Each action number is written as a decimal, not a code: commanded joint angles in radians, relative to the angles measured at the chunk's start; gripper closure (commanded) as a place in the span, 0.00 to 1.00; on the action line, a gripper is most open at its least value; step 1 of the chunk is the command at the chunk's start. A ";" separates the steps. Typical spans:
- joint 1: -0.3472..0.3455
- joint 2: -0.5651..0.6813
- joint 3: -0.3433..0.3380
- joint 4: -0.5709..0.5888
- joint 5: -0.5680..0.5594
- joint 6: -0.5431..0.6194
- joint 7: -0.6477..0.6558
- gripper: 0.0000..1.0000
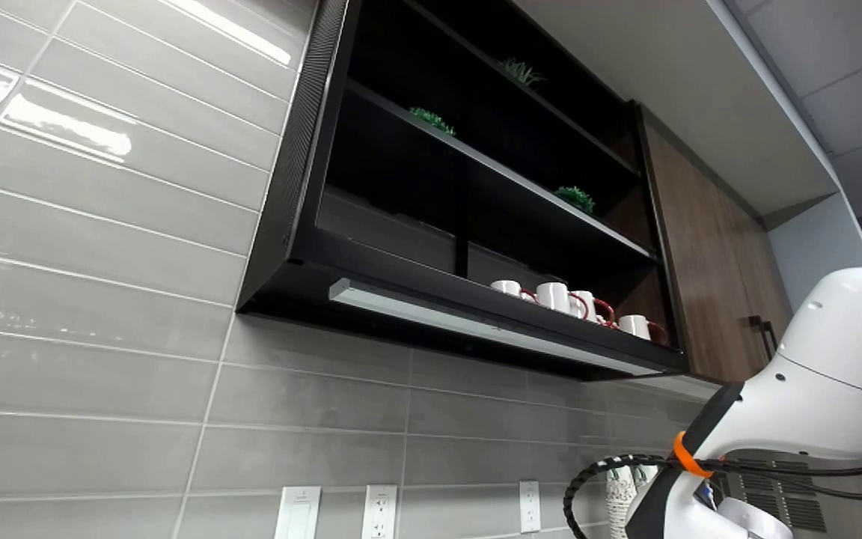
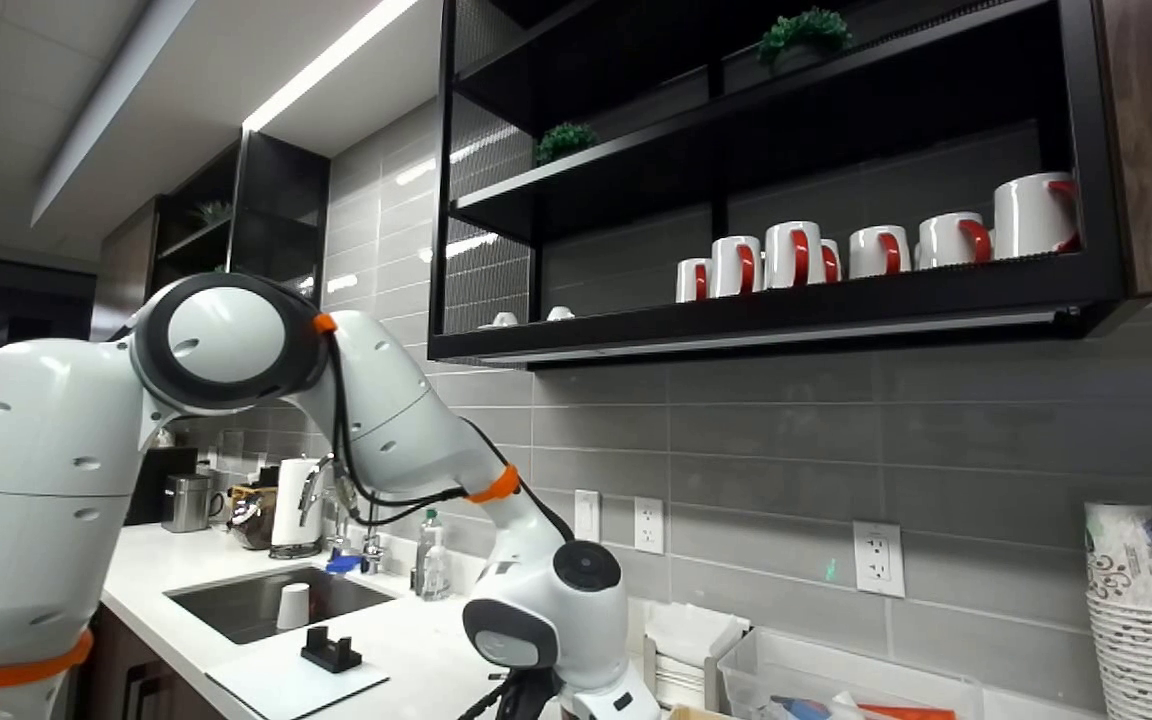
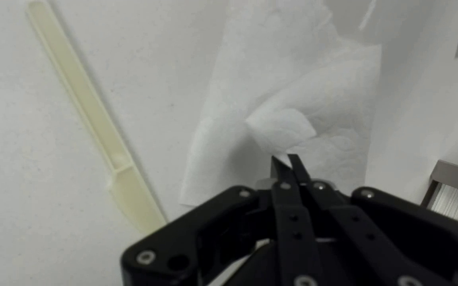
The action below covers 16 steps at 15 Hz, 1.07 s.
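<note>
My black gripper [image 3: 286, 161] shows in the wrist view with its fingertips close together. A fold of a crumpled white napkin [image 3: 280, 127] is pinched between the tips. The napkin is raised to a peak there, and the rest of it spreads over the white counter [image 3: 165, 59]. A pale yellow plastic knife [image 3: 90, 113] lies on the counter to the left of the napkin, apart from it. Part of its blade end is near the gripper's left linkage. In both exterior views the fingertips are out of view below the frame.
A grey holder [image 3: 457, 174] with white napkins stands right of the gripper. A clear bin [image 2: 766, 675], stacked paper cups [image 2: 1141, 620] and a sink [image 2: 226, 610] with a black stand [image 2: 329, 650] nearby are on the counter. A black shelf [image 2: 616, 340] with mugs [image 2: 793, 255] hangs above.
</note>
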 commanded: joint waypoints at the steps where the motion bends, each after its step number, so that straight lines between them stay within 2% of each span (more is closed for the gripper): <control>1: 0.008 -0.020 -0.004 -0.031 -0.082 0.039 0.098 1.00; 8: 0.003 -0.017 -0.002 -0.039 -0.221 0.051 0.195 1.00; 11: 0.001 -0.003 0.002 -0.031 -0.185 0.054 0.143 1.00; 16: 0.003 -0.011 0.001 -0.045 -0.191 0.066 0.131 1.00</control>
